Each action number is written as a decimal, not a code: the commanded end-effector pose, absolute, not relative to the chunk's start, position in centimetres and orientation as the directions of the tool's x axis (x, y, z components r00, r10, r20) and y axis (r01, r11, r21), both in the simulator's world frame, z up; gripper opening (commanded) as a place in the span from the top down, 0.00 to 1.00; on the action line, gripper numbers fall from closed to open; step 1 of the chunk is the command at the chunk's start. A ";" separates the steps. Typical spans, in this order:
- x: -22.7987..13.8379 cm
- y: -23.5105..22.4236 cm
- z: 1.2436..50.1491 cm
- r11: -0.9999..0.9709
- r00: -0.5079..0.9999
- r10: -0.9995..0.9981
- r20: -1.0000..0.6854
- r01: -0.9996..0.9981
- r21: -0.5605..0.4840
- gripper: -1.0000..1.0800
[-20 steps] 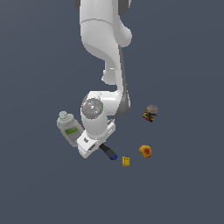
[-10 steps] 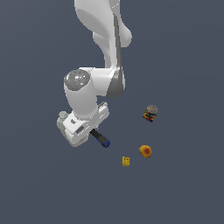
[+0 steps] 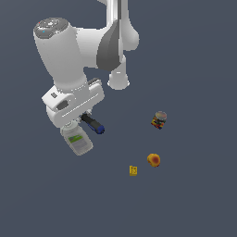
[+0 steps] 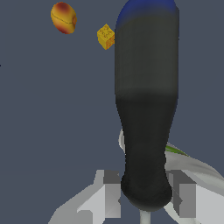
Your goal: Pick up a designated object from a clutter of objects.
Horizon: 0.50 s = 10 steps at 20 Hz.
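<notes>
I hold the screwdriver (image 4: 146, 109) between my fingers (image 4: 108, 192), clenched on the narrow black end of its handle, one pad on each side. In the exterior view my gripper (image 3: 82, 118) hangs under the white wrist block, and the screwdriver (image 3: 92, 124) juts out from it, lifted clear of the dark floor (image 3: 194, 194).

The clear bottle (image 3: 77, 141) is the nearest thing to a container here. It lies just beneath my gripper in the exterior view, partly covered by my wrist, its green label showing; I cannot tell whether anything is inside it. In the wrist view only a pale curved edge of it with a sliver of green (image 4: 183, 157) peeks out behind the handle. The small multicoloured can (image 3: 159, 120) stands well apart, toward the exterior view's right, and I cannot tell what is in it.

The screwdriver's long axis runs outward from my fingers, slanting down toward the exterior view's right. Its blue butt end is the far tip and the black part sits at my pads. In the wrist view a thin pale stub of shaft shows below the black end, between my fingers.

The orange-red ball (image 3: 154, 160) and the tiny yellow block (image 3: 133, 170) lie near each other on the floor, apart from the bottle and from me; the wrist view shows both to the left of the handle's blue-tipped upper part.
</notes>
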<state>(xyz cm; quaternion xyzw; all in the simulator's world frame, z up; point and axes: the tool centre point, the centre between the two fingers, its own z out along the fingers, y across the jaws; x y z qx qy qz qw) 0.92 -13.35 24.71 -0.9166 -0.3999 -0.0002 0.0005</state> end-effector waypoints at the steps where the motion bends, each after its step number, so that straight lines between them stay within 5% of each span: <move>1: 0.0 -14.4 27.5 -0.680 0.680 0.733 0.002 0.733 -0.001 1.00; 10: -2.4 -17.5 35.5 -0.680 0.680 0.733 0.002 0.733 -0.001 1.00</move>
